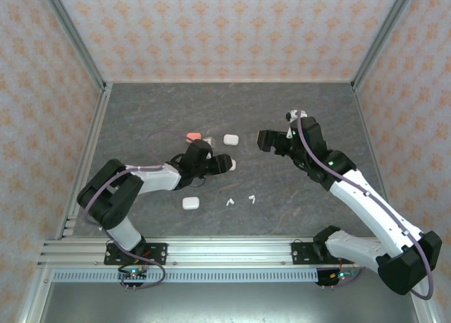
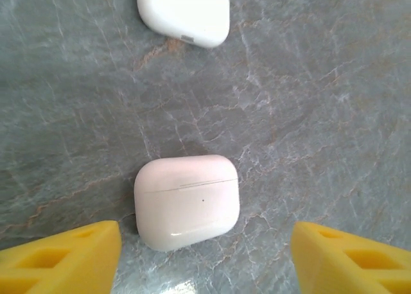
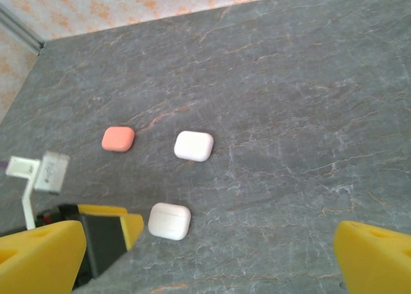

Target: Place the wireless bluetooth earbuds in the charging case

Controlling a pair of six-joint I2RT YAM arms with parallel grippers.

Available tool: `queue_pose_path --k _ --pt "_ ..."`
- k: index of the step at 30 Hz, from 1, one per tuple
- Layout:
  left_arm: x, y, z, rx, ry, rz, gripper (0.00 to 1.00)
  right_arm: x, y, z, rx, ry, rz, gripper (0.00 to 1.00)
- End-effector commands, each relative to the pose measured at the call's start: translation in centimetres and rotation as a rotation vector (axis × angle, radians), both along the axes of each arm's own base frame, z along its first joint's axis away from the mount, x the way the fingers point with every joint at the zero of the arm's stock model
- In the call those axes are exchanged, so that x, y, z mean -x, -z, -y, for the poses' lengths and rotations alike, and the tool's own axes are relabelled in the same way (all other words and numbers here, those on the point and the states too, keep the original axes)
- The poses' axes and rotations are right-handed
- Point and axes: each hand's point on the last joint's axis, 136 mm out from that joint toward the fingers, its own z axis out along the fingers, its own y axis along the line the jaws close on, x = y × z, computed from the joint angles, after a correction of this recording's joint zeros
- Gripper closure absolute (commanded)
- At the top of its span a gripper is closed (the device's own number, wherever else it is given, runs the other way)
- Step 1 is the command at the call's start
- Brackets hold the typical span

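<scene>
We record a grey marbled table (image 1: 296,111) inside patterned walls (image 1: 211,27). The left arm (image 1: 141,178) is folded at the elbow, its forearm running rightward. The right arm (image 1: 366,203) reaches up and leftward from its elbow.

The left gripper (image 2: 205,262) has its yellow fingers (image 2: 58,259) apart, flanking a closed white case (image 2: 186,201). Bare table shows on both sides of it, and nothing is clamped. That case lies flat with its long axis across the fingers' gap and its lid seam toward the far side. The right gripper (image 3: 205,259) is spread wide over bare table and holds nothing.

A second white case (image 2: 186,11) is cut off by the top edge of the left wrist view. A coral case (image 1: 192,136) and a third white case (image 1: 190,203) also lie flat.

2 loose earbuds lie between the arms toward the near edge, the left earbud (image 1: 229,202) near the right earbud (image 1: 251,198). Their stems point roughly toward the near edge.
</scene>
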Motion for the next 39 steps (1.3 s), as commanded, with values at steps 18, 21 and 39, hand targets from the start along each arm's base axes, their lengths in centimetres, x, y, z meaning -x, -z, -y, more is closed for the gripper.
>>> queue_pose_path --k 18,21,39 --pt "-4.9 -4.5 -13.8 0.198 -0.309 0.045 0.20 8.7 10.2 -18.2 0.335 -0.828 -0.076 0.01" --pt "-4.5 -4.6 -15.0 0.202 -0.329 0.046 0.19 10.2 11.5 -20.2 0.404 -0.966 -0.064 0.01" --pt "-2.7 -4.6 -17.9 0.172 -0.381 0.047 0.16 12.3 21.0 -26.8 0.677 -1.374 -0.011 0.01"
